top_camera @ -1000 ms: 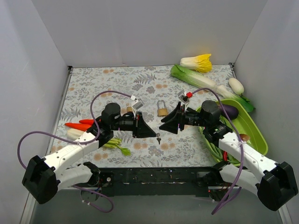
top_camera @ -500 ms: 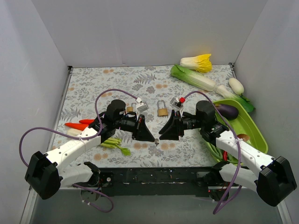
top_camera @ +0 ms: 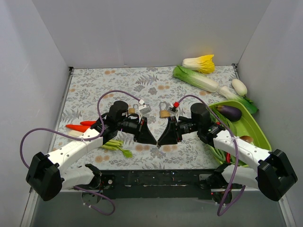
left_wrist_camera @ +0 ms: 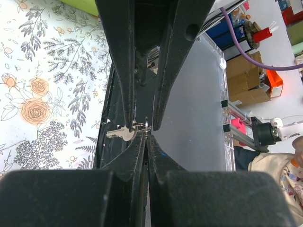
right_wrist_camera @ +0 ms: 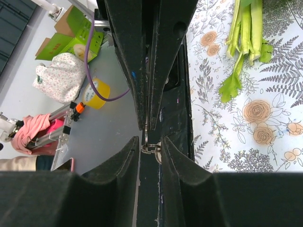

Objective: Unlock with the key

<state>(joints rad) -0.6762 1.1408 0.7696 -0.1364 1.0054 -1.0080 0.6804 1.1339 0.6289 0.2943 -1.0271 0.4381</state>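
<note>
An eggplant (top_camera: 230, 112) is being cradled in the green tray (top_camera: 262, 136); the key (left_wrist_camera: 119, 133) is being pinched crosswise by the left gripper (left_wrist_camera: 147, 138), the right gripper (right_wrist_camera: 150, 140) jaws narrowly parted.

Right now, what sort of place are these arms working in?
Likely a lab test cell: white walls box in a flower-patterned table holding vegetables and a padlock, and the left wrist camera shows cardboard boxes and metal framing beyond.
</note>
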